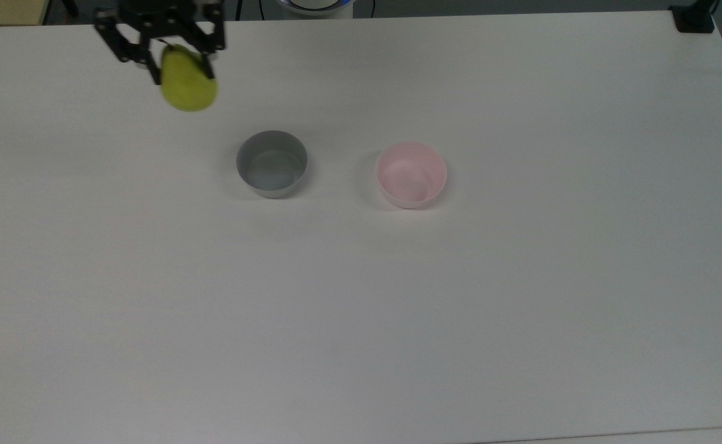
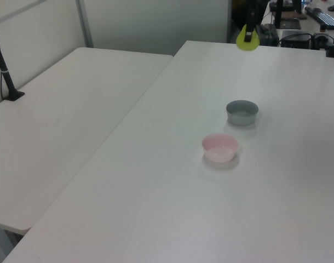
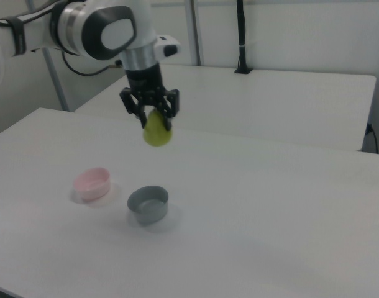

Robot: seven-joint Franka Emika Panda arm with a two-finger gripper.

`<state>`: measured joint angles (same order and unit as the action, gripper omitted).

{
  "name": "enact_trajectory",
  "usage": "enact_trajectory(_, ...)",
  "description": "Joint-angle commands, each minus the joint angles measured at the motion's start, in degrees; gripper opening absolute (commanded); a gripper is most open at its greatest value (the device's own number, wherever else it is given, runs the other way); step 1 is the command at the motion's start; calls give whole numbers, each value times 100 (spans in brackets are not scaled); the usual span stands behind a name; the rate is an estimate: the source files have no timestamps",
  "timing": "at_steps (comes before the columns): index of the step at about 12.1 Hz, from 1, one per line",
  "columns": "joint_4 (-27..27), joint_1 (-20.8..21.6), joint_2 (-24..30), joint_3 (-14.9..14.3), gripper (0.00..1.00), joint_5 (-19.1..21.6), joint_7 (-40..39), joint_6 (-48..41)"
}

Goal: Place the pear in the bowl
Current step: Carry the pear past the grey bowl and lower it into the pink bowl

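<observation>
My gripper (image 1: pixel 179 65) (image 3: pixel 153 119) is shut on the yellow-green pear (image 1: pixel 189 87) (image 2: pixel 247 40) (image 3: pixel 156 132), which hangs high above the white table. In the top view the pear is up and to the left of the grey bowl (image 1: pixel 272 163). The pale pink bowl (image 1: pixel 411 174) (image 2: pixel 220 148) (image 3: pixel 92 184) stands empty on the table, to the right of the grey one in the top view. In the right view the pear floats above and beyond the grey bowl.
The grey bowl (image 2: pixel 242 112) (image 3: pixel 148 204) of the same size stands empty beside the pink one. A second white table (image 2: pixel 63 109) adjoins at the left view's left. A black clamp post (image 1: pixel 694 17) sits at the top view's upper right corner.
</observation>
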<state>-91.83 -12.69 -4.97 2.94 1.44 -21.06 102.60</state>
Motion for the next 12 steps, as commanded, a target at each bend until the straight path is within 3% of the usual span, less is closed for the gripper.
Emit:
enact_trajectory(1, -28, 670, 49, -48, 18, 67, 811, -38)
enact_trajectory(3, -220, 1135, 31, -30, 18, 172, 1532, 513)
enact_trajectory(8, -861, 2164, -188, -39, 18, 225, 2202, 1296)
enact_trajectory(12, -1310, 2570, -522, -30, 18, 172, 2562, 2104)
